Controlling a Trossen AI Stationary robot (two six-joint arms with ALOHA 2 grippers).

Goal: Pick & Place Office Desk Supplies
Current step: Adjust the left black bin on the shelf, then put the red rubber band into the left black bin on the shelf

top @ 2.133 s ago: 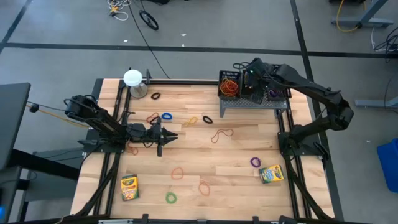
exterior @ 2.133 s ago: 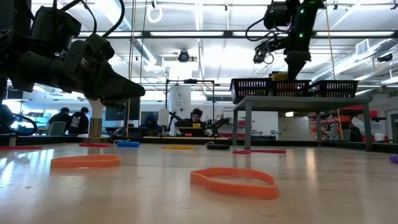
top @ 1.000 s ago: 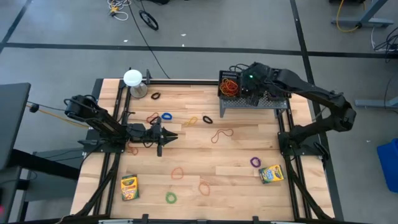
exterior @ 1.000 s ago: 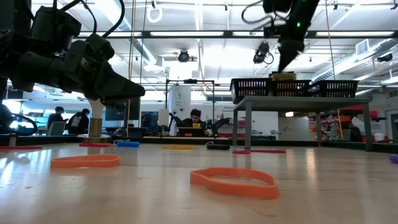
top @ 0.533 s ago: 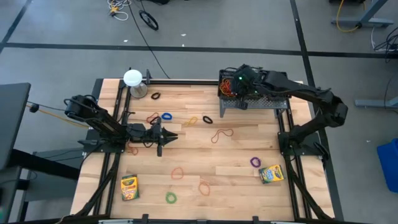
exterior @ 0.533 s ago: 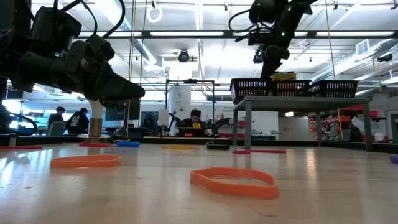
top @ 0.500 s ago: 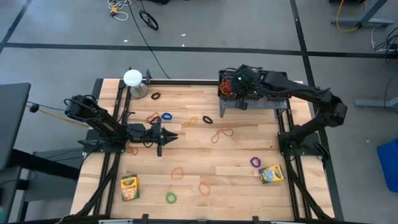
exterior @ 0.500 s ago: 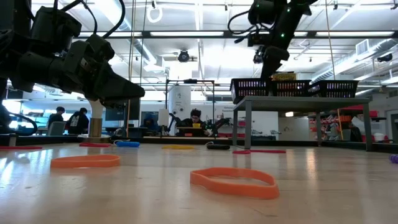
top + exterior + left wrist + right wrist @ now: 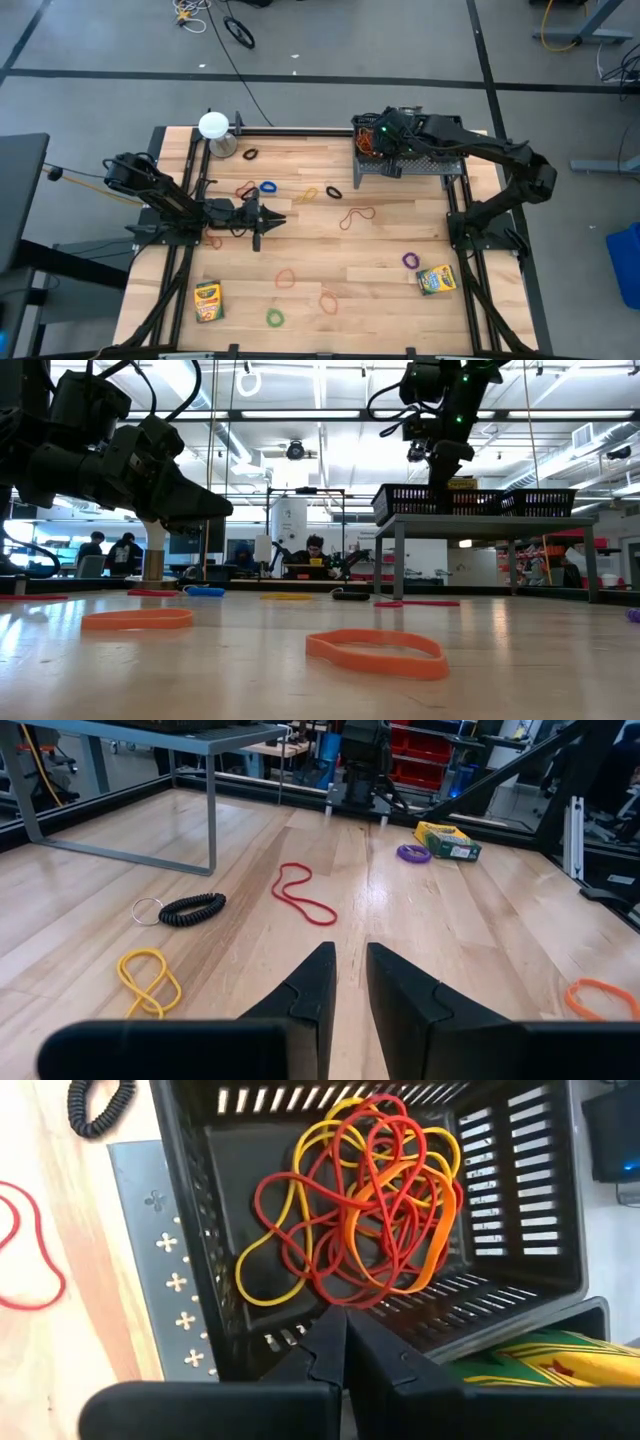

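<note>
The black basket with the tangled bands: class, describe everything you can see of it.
The black basket is a slotted, plastic-looking bin sitting upright on the grey perforated stand at the table's far edge. It holds a tangle of red, yellow and orange rubber bands. A neighbouring compartment shows a yellow-and-green crayon box. The right gripper hovers shut above its rim.

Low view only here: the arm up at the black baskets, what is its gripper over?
Observer: The right gripper, shut with nothing in it, hangs over a black mesh bin that holds a tangle of red, orange and yellow rubber bands.
Operator: Any crayon boxes lying out?
Observer: Two on the table: one crayon box on the left arm's side, the other crayon box on the right arm's side, beside a purple band.
</note>
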